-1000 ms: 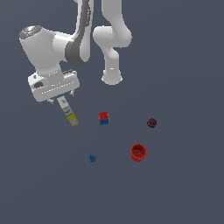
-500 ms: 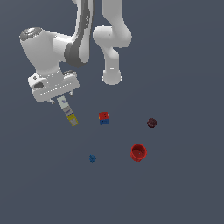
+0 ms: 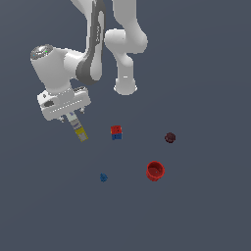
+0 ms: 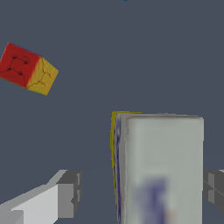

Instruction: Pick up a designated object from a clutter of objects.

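The claw (image 4: 139, 192) stood open astride the white-yellow box (image 4: 159, 168), one finger at its edge, the other apart, so not yet gripping. Beyond on the worktop (image 3: 206, 206) lay the red-and-blue cube (image 3: 116, 132), too far to interfere.

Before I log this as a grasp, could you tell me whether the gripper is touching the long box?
Cannot tell. In the wrist view one finger stands clear of the long box, while the other finger sits at its edge, contact unclear.

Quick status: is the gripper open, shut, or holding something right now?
Gripper: open, straddling the white-yellow box; one finger shows a clear gap from the box, so it is not gripped yet.
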Robot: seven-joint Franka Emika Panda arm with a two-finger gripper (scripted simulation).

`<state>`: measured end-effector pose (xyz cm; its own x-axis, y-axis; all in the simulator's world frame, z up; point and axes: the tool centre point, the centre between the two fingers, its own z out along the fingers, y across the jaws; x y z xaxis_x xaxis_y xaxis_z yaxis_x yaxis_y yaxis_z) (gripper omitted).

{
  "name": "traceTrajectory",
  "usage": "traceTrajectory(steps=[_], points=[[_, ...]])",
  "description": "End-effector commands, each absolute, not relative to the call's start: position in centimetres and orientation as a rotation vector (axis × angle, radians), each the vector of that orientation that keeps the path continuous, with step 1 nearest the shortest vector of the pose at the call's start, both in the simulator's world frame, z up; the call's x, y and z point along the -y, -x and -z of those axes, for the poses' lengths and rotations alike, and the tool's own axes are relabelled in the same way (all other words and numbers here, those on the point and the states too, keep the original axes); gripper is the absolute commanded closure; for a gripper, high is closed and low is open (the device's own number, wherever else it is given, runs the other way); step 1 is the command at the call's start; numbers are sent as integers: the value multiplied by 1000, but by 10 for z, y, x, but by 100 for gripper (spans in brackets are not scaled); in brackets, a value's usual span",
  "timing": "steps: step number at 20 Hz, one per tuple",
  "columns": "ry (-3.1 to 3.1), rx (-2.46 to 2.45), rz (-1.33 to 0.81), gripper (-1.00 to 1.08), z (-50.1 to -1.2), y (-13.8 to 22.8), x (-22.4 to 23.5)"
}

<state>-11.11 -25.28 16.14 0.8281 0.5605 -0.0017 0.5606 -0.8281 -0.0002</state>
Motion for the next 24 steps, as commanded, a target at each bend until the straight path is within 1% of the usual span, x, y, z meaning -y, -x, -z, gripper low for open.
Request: traceTrajectory(steps=[1,4,5,17,24], points=[[-3002,-921,1,-92,-155,111,253],[-3002,-921,1,-92,-152,111,253],[-3002,-921,1,108,-152,111,253],[-3002,-921,0,108,-153,111,253],[-3001,-921,0,108,-166,113,239]])
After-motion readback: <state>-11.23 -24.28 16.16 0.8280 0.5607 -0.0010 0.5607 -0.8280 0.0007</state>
